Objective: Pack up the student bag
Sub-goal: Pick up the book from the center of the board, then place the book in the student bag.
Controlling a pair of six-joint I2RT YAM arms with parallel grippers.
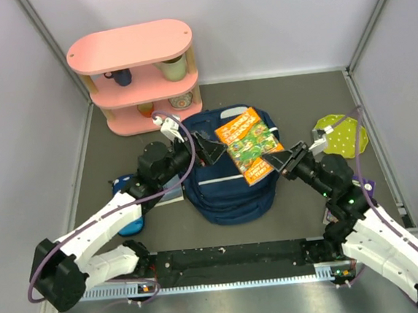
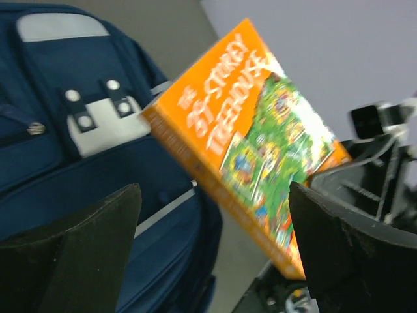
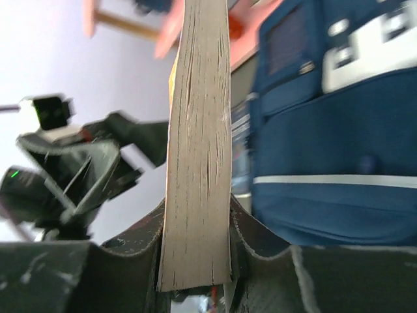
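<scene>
An orange illustrated paperback book [image 1: 248, 144] hung tilted over the large navy blue fabric backpack [image 1: 223, 195] on the grey tabletop [image 1: 302, 218]. The right gripper [image 1: 277, 159] clamped the book's lower right edge. The left gripper [image 1: 210, 150] stood wide open at the opposite corner, holding nothing. The bag lay directly below the book, whose long axis ran diagonally.

We see the left gripper [image 2: 214, 195] wide open, 2 dark fingers [image 2: 98, 248] touching nothing. The orange book [image 2: 260, 150] sits tilted beyond them, "Treehouse" title legible. The navy student bag [image 2: 65, 156] is behind it, white patch with 4 studs.
</scene>
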